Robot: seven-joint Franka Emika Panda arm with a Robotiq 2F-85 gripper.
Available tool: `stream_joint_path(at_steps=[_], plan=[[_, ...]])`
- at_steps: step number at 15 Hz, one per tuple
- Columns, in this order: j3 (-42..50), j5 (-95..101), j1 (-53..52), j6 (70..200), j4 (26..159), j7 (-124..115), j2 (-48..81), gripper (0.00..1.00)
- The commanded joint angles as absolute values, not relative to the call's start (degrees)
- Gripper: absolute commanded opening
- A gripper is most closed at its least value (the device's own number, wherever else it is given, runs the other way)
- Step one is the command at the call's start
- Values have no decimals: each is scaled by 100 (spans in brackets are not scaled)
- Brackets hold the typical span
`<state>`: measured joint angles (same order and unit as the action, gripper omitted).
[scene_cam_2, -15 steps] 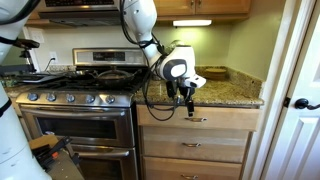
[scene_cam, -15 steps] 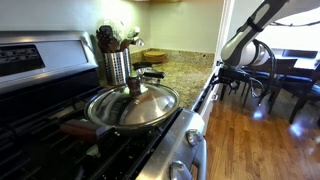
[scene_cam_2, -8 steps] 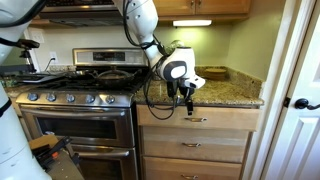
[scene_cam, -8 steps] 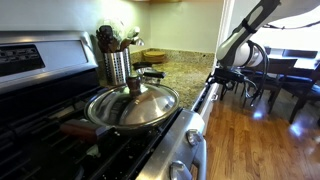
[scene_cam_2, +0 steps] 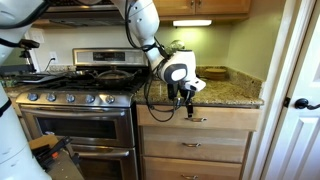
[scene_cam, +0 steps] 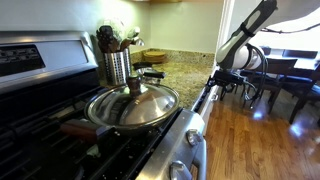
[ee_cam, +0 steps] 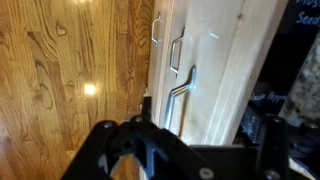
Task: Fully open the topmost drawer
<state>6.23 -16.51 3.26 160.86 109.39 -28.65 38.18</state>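
Observation:
The topmost drawer (scene_cam_2: 222, 119) sits under the granite counter, right of the stove. Its front looks pale and it looks partly open; its silver bar handle (scene_cam_2: 195, 119) is at the middle. My gripper (scene_cam_2: 188, 101) hangs fingers down just in front of and above that handle, without touching it. In the wrist view the drawer front (ee_cam: 222, 60) runs up the frame with the top handle (ee_cam: 183, 84) nearest my gripper (ee_cam: 205, 115), whose dark fingers (ee_cam: 147, 103) stand wide apart and empty. The arm also shows in an exterior view (scene_cam: 240, 52).
The steel stove (scene_cam_2: 75, 120) with round knobs stands beside the drawers. A lidded pan (scene_cam: 133, 104) and a utensil pot (scene_cam: 116, 66) are on the stove and counter. Lower drawer handles (ee_cam: 176, 50) lie below. A white door (scene_cam_2: 300, 100) is close by. The floor (scene_cam: 250, 140) is wood.
My gripper has shifted very slightly down and towards the drawer handle. The drawer has not moved.

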Motion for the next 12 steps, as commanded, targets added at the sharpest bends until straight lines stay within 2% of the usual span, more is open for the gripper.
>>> stream_joint_path(at_steps=[1,9,12], plan=[[616,-1766,353,16165,11027,-2722,3749,56],[609,-1714,351,16216,11340,-2557,3555,4],[632,-1674,366,16280,11608,-2477,3374,7]])
